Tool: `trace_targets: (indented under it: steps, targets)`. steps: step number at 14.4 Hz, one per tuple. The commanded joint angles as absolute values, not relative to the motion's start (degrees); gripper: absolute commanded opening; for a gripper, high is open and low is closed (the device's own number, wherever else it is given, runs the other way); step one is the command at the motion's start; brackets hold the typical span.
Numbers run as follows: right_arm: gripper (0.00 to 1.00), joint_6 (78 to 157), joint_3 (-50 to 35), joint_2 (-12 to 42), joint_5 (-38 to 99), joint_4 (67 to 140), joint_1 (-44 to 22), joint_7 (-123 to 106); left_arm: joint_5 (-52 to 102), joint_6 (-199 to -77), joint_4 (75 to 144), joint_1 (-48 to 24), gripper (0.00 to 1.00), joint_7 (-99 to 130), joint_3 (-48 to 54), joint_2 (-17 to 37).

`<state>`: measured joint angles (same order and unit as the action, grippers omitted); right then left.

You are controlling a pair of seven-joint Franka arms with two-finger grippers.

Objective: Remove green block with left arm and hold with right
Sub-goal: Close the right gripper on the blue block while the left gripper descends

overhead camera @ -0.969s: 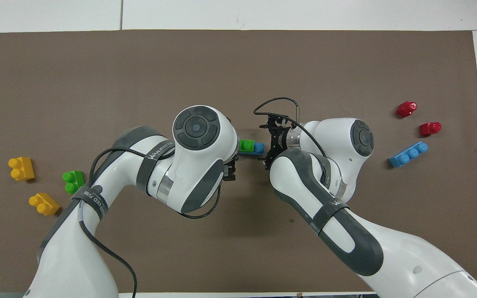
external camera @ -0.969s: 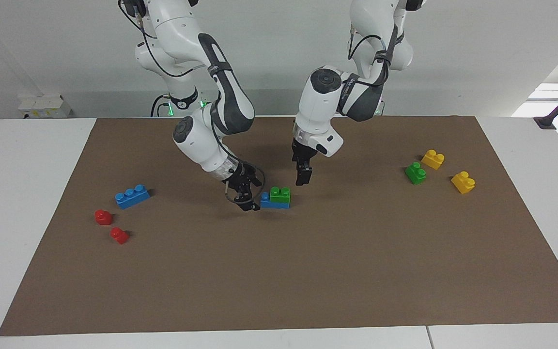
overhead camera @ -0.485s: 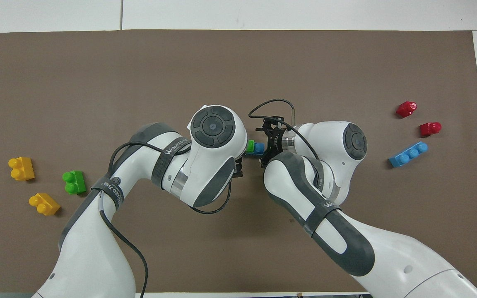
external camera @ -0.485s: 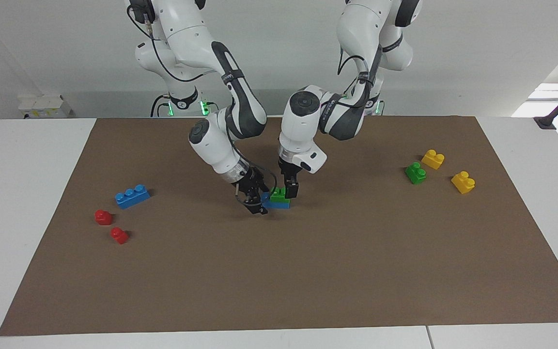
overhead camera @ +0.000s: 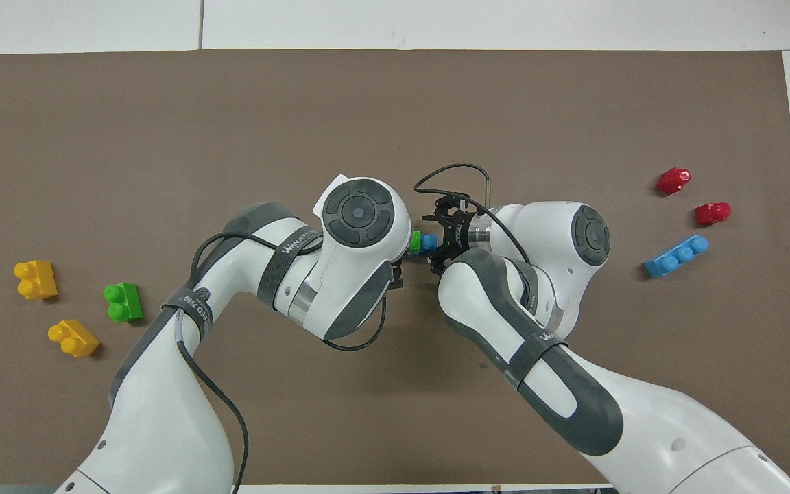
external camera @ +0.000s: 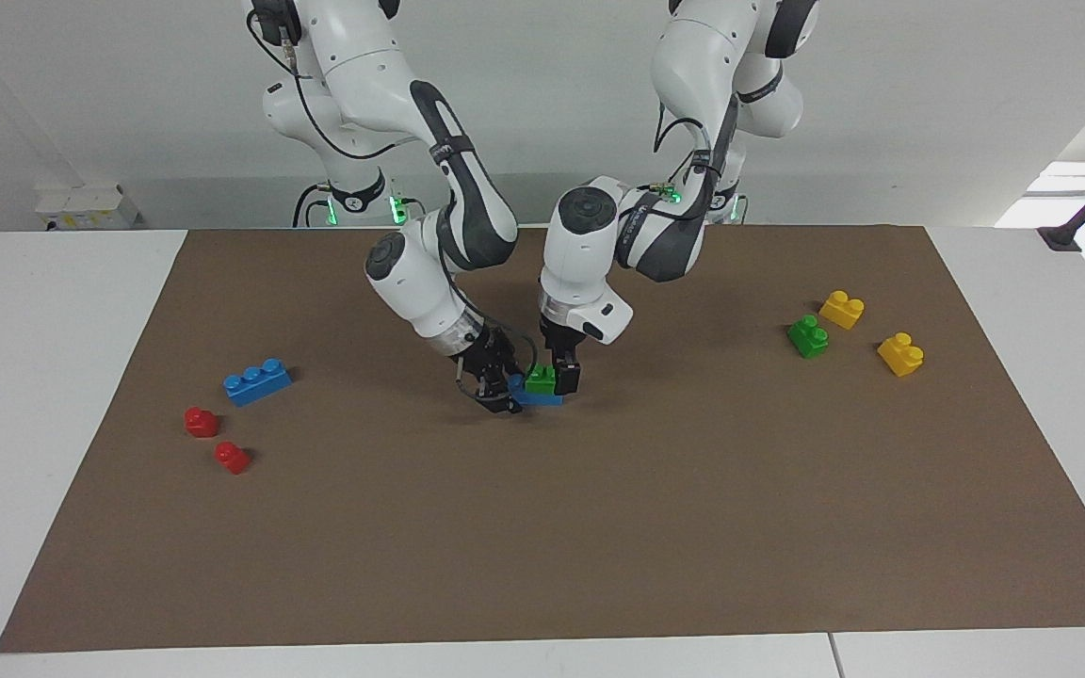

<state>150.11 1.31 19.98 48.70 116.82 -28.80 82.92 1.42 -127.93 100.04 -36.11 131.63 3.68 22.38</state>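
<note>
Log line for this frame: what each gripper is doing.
left gripper: at green block, which sits on blue brick | right gripper: at the blue brick's end

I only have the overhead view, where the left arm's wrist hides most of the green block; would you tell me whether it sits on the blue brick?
Observer: Yes. In the facing view the green block sits on the blue brick, over its end toward the left arm.
Operator: Thank you. How low is the left gripper?
Observer: The left gripper is still above the green block's height, with one finger showing against the block's end toward the left arm.
Operator: And the right gripper?
Observer: The right gripper is low at the blue brick's end toward the right arm, and the brick lies flat on the brown mat.
</note>
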Motion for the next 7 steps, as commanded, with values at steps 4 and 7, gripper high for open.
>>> trace_targets:
  steps: [4,7]
  targets:
    - [0.00,152.5,1.3,20.7,51.3,116.4,-29.4,81.8,-0.6,-130.5,99.4,-37.5,1.00,134.9,2.9,23.9]
    - [0.00,153.2,1.3,20.7,51.5,116.3,-30.3,79.1,-0.6,-131.0,99.4,-37.5,1.00,136.1,2.9,23.9]
